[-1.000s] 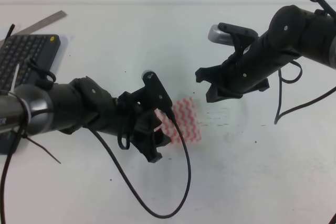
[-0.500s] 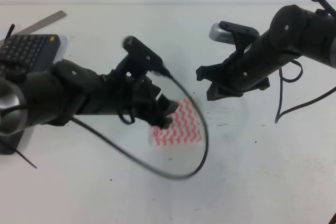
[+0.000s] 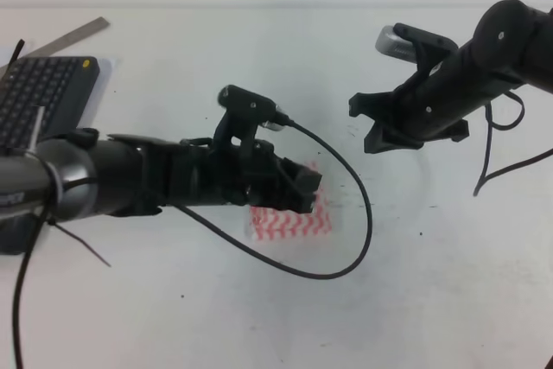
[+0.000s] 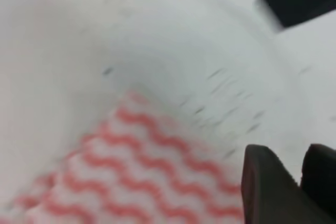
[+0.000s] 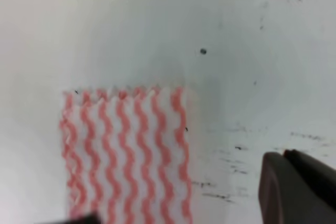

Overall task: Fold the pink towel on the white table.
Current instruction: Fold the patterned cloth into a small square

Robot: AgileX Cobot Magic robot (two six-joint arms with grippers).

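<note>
White table point(image 3: 432, 283) bears pink towel point(image 3: 294, 222) under left gripper point(image 3: 304, 187), jaws narrow.

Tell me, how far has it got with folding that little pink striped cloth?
The thin pink-striped white towel lies flat as a small rectangle on the plain white table, so it may already be folded; whether it is doubled over cannot be seen. Nothing is in hand: the left gripper hovers over its upper edge, and the right gripper is well clear. Possibly only backing away is left.
</note>
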